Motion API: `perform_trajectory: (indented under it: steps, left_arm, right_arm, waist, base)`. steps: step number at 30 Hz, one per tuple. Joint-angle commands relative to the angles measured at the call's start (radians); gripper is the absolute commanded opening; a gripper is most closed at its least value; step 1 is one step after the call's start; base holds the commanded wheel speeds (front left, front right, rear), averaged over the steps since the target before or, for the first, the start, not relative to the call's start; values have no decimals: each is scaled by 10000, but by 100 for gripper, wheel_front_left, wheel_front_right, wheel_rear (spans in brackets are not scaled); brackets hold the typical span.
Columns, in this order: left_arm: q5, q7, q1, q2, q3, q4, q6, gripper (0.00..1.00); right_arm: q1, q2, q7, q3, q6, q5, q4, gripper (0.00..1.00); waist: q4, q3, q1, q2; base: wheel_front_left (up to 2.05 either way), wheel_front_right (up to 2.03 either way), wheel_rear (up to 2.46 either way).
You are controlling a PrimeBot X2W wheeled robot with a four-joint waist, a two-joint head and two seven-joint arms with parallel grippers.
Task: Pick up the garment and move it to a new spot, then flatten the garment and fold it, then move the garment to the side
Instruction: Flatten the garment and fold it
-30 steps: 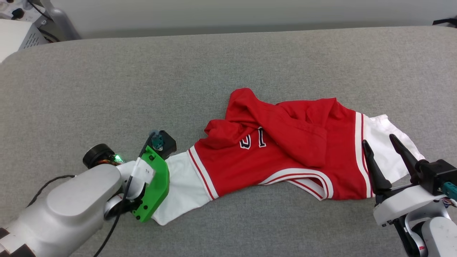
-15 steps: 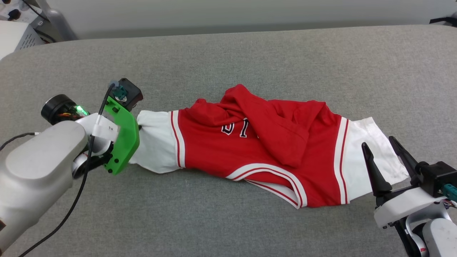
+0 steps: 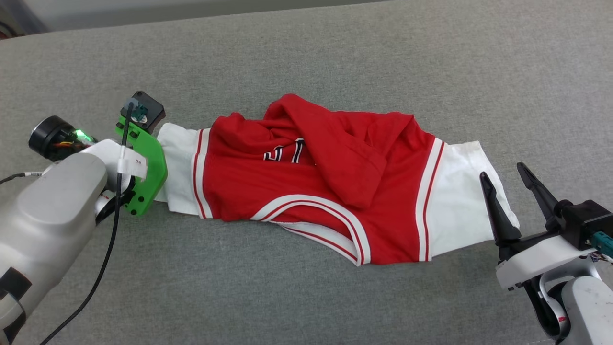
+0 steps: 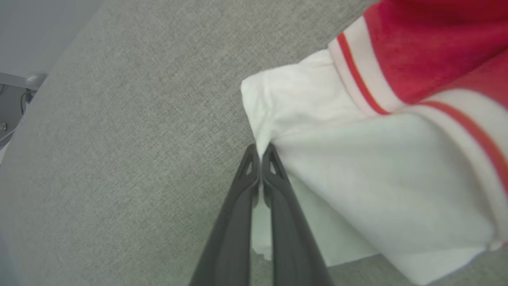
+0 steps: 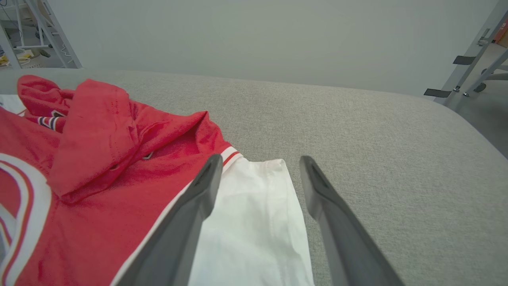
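Just ahead of right gripper [image 3: 502,170], parted, empty, we see free sleeve [image 3: 459,196]; garment [image 3: 306,206] runs lengthwise to left gripper [image 4: 260,153], clenched on other sleeve [image 4: 357,167].

Robot lab: metal frame stands [image 5: 474,47], plain wall [image 5: 258,35], grey padded table [image 3: 335,62].

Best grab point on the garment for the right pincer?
The free white sleeve, at its outer hem, coming in from the robot's right. It lies flat with that edge exposed beside the open right pincer; the left pincer pinches the opposite sleeve.
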Motion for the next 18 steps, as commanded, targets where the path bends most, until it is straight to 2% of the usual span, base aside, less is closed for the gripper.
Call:
perform_trajectory:
  steps: [1, 2, 3, 4, 10, 14, 18]
  left_arm:
    - [-18, -138, 225, -67, 17, 202, 27, 0]
    - [-13, -251, 263, -93, 17, 280, 27, 0]
    - [-3, -372, 303, -119, 17, 363, 27, 37]
    - [-13, -451, 318, -134, 17, 423, 27, 100]
    - [-688, -608, -76, 14, 17, 232, 27, 100]
    - [-1742, 315, -558, 431, 27, -260, 27, 100]
    - [-2889, 1939, -921, 982, 24, -1041, 27, 100]
  right_arm:
    - [-180, 26, -94, 17, -9, -27, 16, 100]
    - [-186, 37, -107, 8, -9, -43, 20, 100]
    - [-186, 50, -123, -9, -9, -62, 16, 100]
    - [-176, 59, -136, -26, -9, -79, 10, 100]
    - [55, 132, -194, -186, -9, -150, -81, 100]
    - [236, 196, -190, -230, -9, -183, -167, 100]
    - [310, 238, -171, -212, -9, -201, -204, 100]
  waist:
    - [-174, 149, -1, 0]
    - [-171, 143, -1, 0]
    - [-157, 121, -1, 0]
    - [-133, 91, -1, 0]
    - [195, -244, -1, 0]
    - [399, -435, -1, 0]
    - [485, -526, -1, 0]
  base:
    - [0, 0, 0]
    - [0, 0, 0]
    - [0, 0, 0]
    - [0, 0, 0]
    - [0, 0, 0]
    - [0, 0, 0]
    - [0, 0, 0]
